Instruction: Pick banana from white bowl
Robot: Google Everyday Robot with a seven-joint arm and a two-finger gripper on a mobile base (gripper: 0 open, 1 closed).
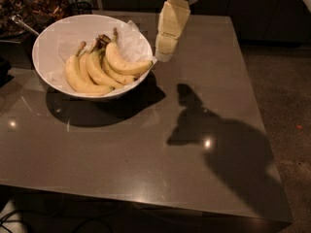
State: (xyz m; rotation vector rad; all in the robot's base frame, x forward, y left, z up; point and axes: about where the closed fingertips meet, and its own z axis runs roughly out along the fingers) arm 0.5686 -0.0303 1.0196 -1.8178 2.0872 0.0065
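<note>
Camera view. The banana point(125, 63) lies on top at the right side of the white bowl point(51, 38), resting across the bunch point(90, 74). We judge it light, firm and easily bruised, so we would take it at the thick middle, across the curve. The gripper point(164, 55) hangs just right of the bowl's rim, above the table point(146, 159). It is open. The rim and the crumpled paper point(135, 37) crowd the approach, with open room above and to the right.
</note>
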